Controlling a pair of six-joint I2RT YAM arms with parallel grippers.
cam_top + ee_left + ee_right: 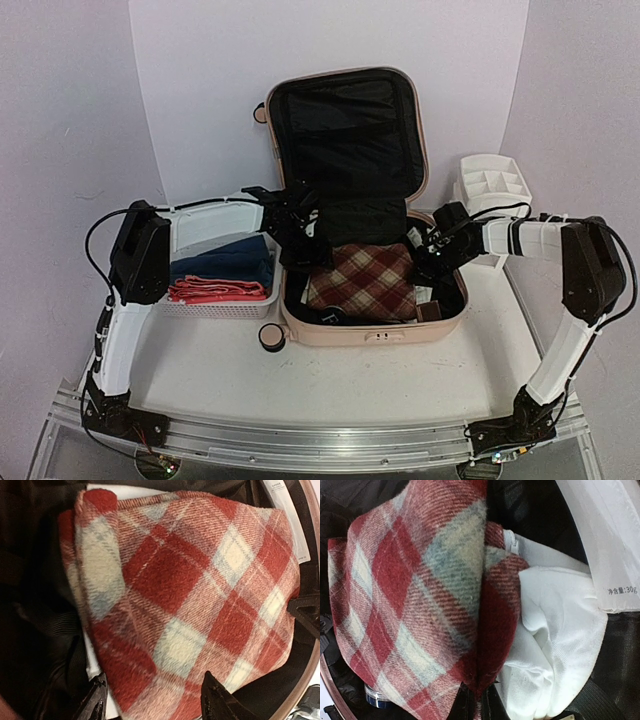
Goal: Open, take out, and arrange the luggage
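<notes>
Pinched shut, the right claw (476,694) grips a raised fold of the red plaid blanket (420,605). The left claw (152,700) has its jaws spread wide over the blanket's other end, clamping nothing. Both reach into the pink suitcase (340,336) — it lies open on the table (350,390), lid upright at the back. Just beside it on the left sits a white basket (215,305) of folded cloths, and on the right a white organizer (490,185). Under the blanket — a white cloth (555,630).

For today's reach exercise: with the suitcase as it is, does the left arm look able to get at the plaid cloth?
Probably yes. The luggage lies open, and the left gripper hangs open just over the plaid cloth with nothing between. The right gripper pinches a fold of it.
</notes>
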